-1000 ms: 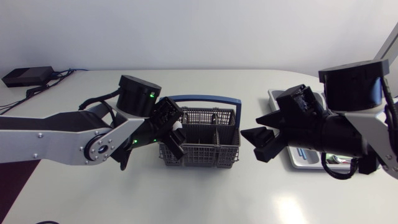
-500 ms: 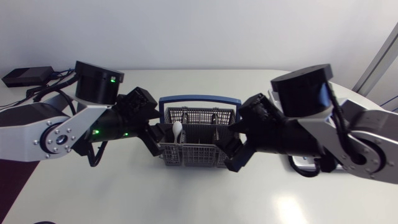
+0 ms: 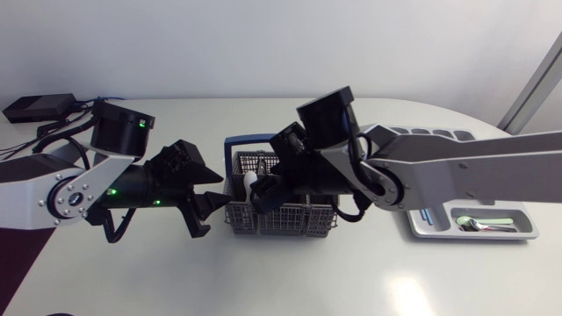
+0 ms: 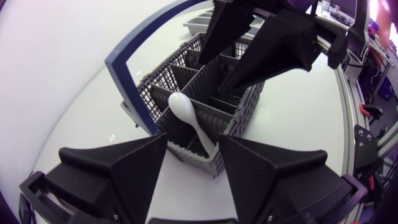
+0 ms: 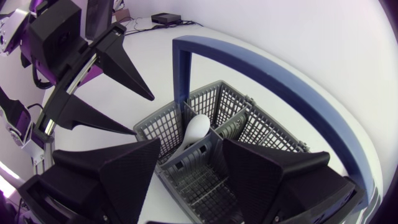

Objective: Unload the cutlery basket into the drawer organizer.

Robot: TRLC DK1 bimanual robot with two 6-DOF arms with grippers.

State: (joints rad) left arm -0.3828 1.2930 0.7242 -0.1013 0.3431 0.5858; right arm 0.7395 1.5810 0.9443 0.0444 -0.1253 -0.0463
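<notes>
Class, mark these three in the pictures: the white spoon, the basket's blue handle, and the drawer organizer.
white spoon (image 4: 181, 107), left wrist view, on its bowl.
blue handle (image 5: 273, 82), right wrist view, on its top bar.
drawer organizer (image 3: 529, 219), head view, on its end wall.

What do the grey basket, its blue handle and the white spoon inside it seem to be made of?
Basket: likely moulded plastic, matte grey, fine grid walls.
Handle: probably plastic, matte blue, flat band.
Spoon: smooth white with a soft sheen, plastic or ceramic; unclear which.
</notes>
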